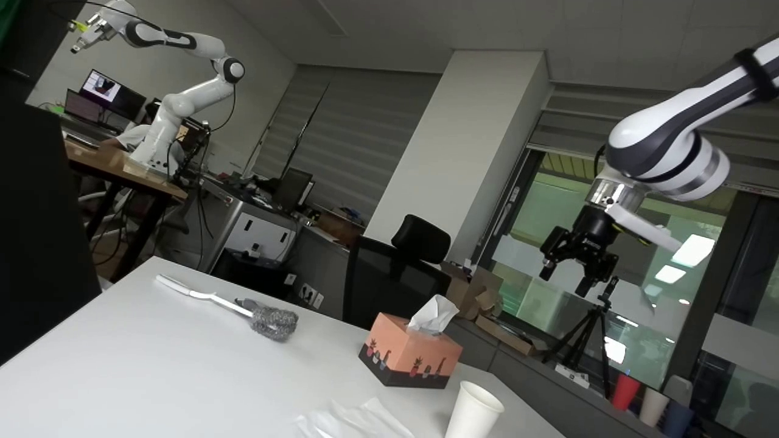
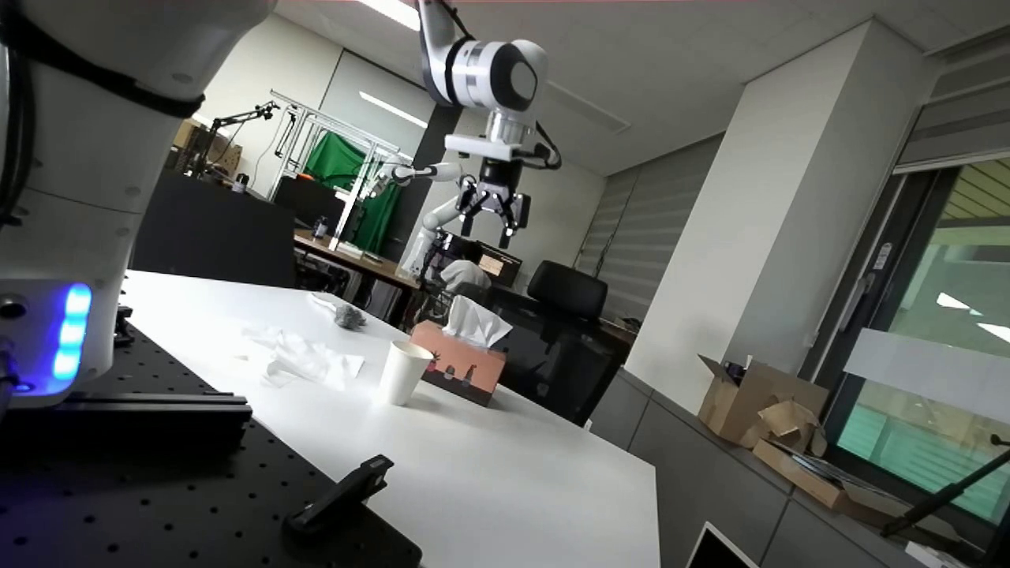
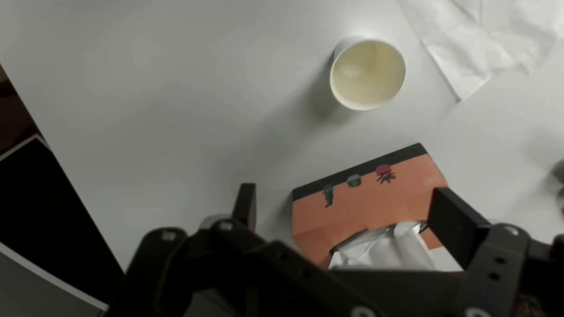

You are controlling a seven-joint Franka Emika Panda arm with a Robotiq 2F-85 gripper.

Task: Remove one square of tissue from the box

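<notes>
Hanging well above the level of the tissue box, the pincer is pointing downward, its fingers standing wide apart and gripping nothing. The tissue is standing up out of the tissue box's top, offering a soft peak; the wide spread is presumably meant for straddling that peak before pinching. The tissue box is resting upright on the table, mouth up, so an approach from overhead is probably making most sense. Near the tissue box, but apart from it, a paper cup is standing upright, perhaps risking a knock from a careless descent. Beside the cup, a loose sheet is lying crumpled; well apart from the tissue box, a grey-headed brush is lying.

In the wrist view, the pincer's own body is hiding the rear of the tissue box and part of the tissue. In an exterior view the lower edge is cutting off the cup and the loose sheet. Whether more than one square is poking out is not showing.
</notes>
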